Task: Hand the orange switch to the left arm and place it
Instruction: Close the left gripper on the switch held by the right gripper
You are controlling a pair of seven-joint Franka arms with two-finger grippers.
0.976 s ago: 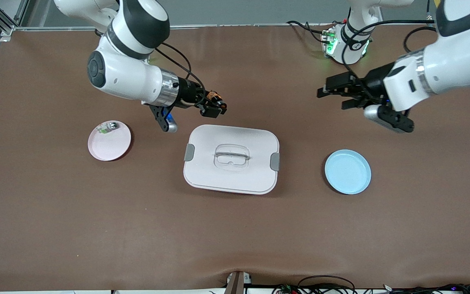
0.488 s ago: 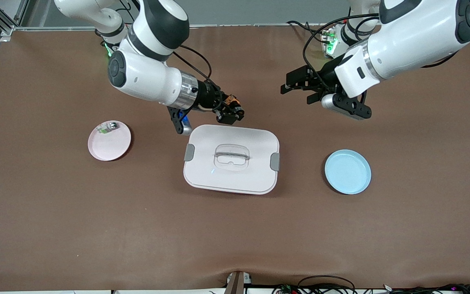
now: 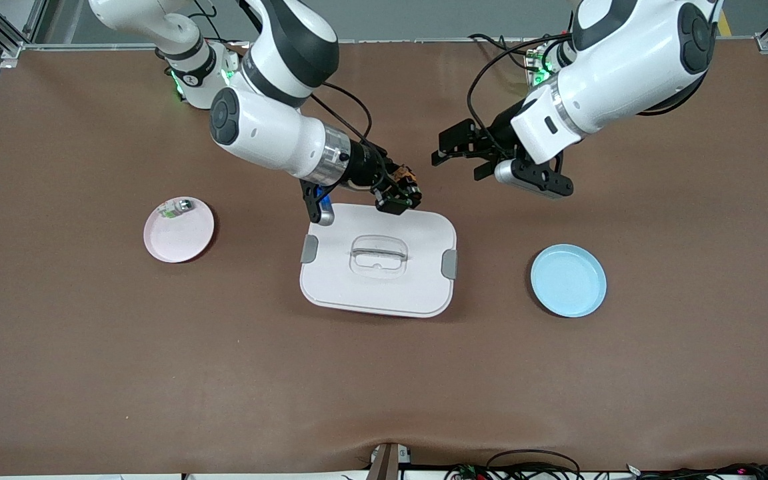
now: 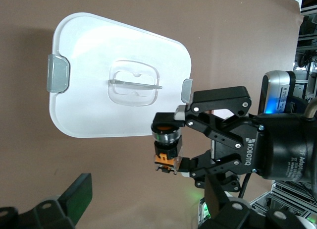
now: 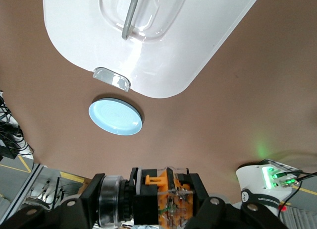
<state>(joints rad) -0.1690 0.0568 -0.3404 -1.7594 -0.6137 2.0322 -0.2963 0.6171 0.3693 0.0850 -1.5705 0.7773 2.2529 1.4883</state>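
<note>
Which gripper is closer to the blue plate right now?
Left. The left gripper hangs open over bare table, well off the blue plate. The right gripper, shut on the orange switch, is over the box edge, farther from the plate.
</note>
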